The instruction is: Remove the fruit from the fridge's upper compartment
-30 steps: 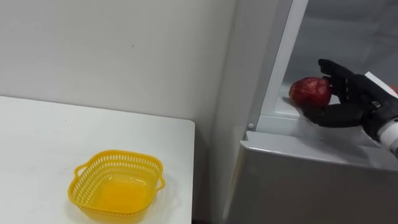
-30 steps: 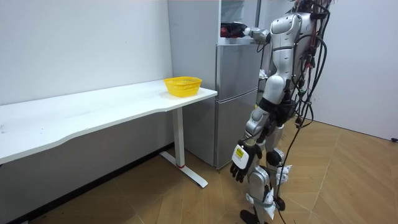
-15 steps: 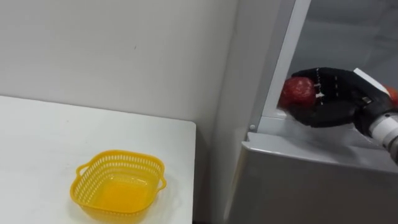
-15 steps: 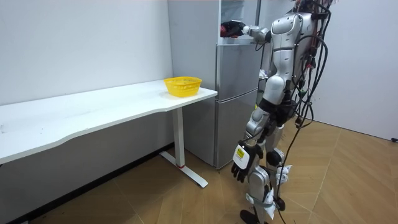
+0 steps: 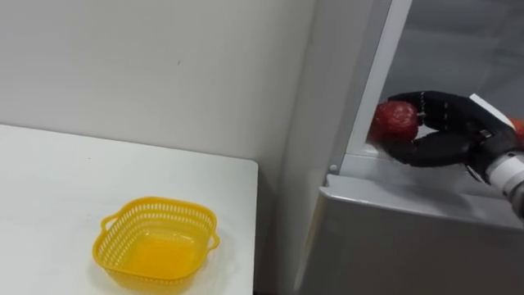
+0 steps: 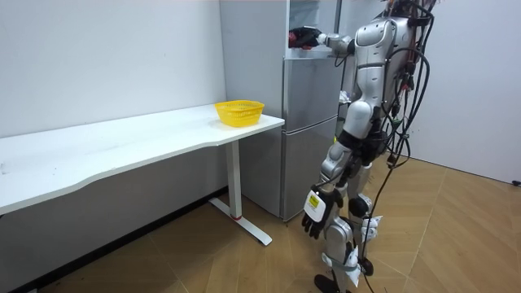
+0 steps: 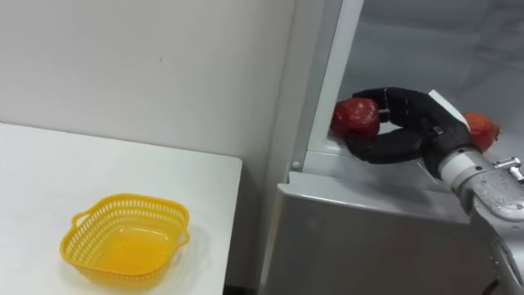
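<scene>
The robot stands in front of a grey fridge [image 5: 385, 246], at the end of a white table [image 5: 49, 188]. Its right arm is raised into the open upper compartment [image 5: 458, 41].

The right hand [image 5: 446, 135] is black. Its fingers curl over the top of a red apple [image 5: 395, 120] and the thumb is tucked beneath, so the hand is clamped on the fruit. The apple sits at the hand's fingertips, still resting just behind the compartment's front ledge and close to the pale frame on the hand's left. A second red fruit [image 7: 481, 129] lies just behind the wrist, deeper inside.

The left hand [image 6: 316, 213] hangs idle beside the robot's thigh, its fingers loose and holding nothing.

A yellow plastic basket [image 5: 155, 243], empty, sits on the table well below the right hand and off to its left, beyond the fridge's side wall.

The grasp looks finished, and the step in hand appears to be drawing the apple out of the fridge. The next move calls for pulling the hand back over the ledge without knocking the frame and keeping the grip firm. The basket is a likely place to set the apple down.
</scene>
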Tool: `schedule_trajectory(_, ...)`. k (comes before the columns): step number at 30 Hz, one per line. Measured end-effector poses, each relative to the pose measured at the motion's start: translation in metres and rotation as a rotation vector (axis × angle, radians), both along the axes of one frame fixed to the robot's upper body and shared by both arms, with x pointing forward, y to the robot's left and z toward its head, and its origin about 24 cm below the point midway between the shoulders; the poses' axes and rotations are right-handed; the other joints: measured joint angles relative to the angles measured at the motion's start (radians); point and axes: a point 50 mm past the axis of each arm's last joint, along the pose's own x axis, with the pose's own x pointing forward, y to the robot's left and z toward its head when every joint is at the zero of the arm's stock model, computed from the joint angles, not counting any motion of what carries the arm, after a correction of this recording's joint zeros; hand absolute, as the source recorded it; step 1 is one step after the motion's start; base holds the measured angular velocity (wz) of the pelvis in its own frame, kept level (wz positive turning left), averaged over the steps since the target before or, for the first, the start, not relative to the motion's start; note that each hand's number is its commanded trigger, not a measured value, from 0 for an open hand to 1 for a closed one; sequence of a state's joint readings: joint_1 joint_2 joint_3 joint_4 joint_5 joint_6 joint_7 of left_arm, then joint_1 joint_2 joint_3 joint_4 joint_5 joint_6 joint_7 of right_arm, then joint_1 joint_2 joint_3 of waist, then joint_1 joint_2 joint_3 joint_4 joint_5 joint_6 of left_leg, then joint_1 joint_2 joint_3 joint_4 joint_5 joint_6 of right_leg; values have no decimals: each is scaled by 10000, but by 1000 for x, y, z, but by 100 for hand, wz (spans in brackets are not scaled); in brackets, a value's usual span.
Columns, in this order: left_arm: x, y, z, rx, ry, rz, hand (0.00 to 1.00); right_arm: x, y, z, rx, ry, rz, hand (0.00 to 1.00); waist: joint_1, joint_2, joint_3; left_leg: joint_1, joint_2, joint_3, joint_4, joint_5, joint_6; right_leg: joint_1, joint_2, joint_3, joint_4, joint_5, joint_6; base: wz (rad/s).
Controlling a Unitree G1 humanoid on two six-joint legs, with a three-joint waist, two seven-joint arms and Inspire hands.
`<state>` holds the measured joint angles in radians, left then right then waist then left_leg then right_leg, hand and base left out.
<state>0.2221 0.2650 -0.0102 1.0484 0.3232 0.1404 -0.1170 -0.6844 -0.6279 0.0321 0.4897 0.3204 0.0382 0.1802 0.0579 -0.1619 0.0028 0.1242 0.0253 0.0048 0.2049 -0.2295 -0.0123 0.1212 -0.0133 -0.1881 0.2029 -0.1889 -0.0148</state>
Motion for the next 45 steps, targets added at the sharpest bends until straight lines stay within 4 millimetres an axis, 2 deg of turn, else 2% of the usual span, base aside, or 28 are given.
schedule_trajectory(3, 3, 0, 1, -5, -132, -4, 0, 0, -1, 1, 285, -110, -133, 100, -38, -59, -43, -93, -3, -15, 20, -1, 1, -57, -2, -16, -9, 1, 0, 0)
schedule_trajectory(6, 4, 1, 1, 16, -224, 43, 0, -1, -1, 5, 379, -311, -244, 100, -71, -18, -47, -142, -3, -35, 22, -2, 0, -103, 1, -13, -9, 1, 0, 0)
schedule_trajectory(15, 4, 2, 1, 319, -333, 98, 0, -10, 11, 33, -170, -2126, -1411, 100, -34, 509, -77, -79, -2, 89, -1, 1, 2, -150, -3, 75, -3, 1, 0, -3)
schedule_trajectory(16, 4, 1, 1, 368, -348, 68, 0, -13, 14, 38, -395, -2546, -1629, 100, -30, 563, -47, -79, 2, 134, -4, 1, 2, -170, 0, 99, -4, 1, 0, -8)
schedule_trajectory(19, 5, 0, 1, 376, -444, 73, 0, -24, 19, 43, -808, -3415, -2133, 100, -35, 625, -44, -68, 8, 147, -5, 1, 2, -158, 7, 106, -15, 1, 0, -2)
schedule_trajectory(22, 8, -2, 0, 324, -524, 67, 0, -42, 28, 32, -912, -4160, -2730, 100, -12, 680, -26, -58, 7, 198, 3, 1, 2, -150, 9, 135, -18, 2, 1, -3)
schedule_trajectory(25, 11, -7, -1, 195, -574, -32, 0, -48, 40, 28, -745, -4700, -3071, 100, -110, 860, -26, -80, 4, 254, 2, 1, 4, -220, 1, 208, 12, 25, 7, -5)
schedule_trajectory(27, 14, -7, -1, 157, -707, -57, 0, -55, 44, 34, -979, -5305, -3321, 100, -210, 977, -39, -87, 4, 254, -18, 0, 5, -239, 1, 208, 23, 28, 9, 0)
schedule_trajectory(29, 15, -8, -1, 118, -803, -98, 0, -66, 52, 48, -1320, -6477, -3501, 100, -276, 1094, -61, -69, 9, 255, -62, 3, 9, -250, 10, 213, 27, 28, 9, 0)
schedule_trajectory(33, 17, -9, -1, 27, -976, -223, 0, -80, 61, 63, -1615, -8099, -3634, 100, -329, 1065, -47, -53, 20, 256, -58, 6, 9, -231, 24, 228, 21, 28, 8, 0)
schedule_trajectory(38, 19, -9, -2, -68, -988, -246, 0, -100, 75, 79, -2400, -9976, -3708, 100, -389, 828, -41, -63, 7, 243, -53, 7, 11, -223, 20, 233, -2, 27, 10, 0)
schedule_trajectory(40, 21, -12, -3, -130, -887, -586, 0, -104, 81, 80, -2876, -10464, -3668, 100, -375, 806, -44, -47, -1, 232, -54, 7, 11, -210, 10, 224, 1, 27, 10, 0)
schedule_trajectory(42, 23, -14, -4, -182, -827, -863, 0, -106, 89, 79, -3444, -10783, -3481, 100, -317, 807, -8, -30, 0, 232, -52, 7, 11, -199, 11, 225, 2, 27, 10, 0)
schedule_trajectory(45, 27, -17, -5, -217, -710, -1231, 0, -105, 102, 67, -4399, -10784, -3223, 100, -261, 803, 13, 38, 1, 232, -57, 6, 12, -136, 12, 222, 28, 27, 10, 0)
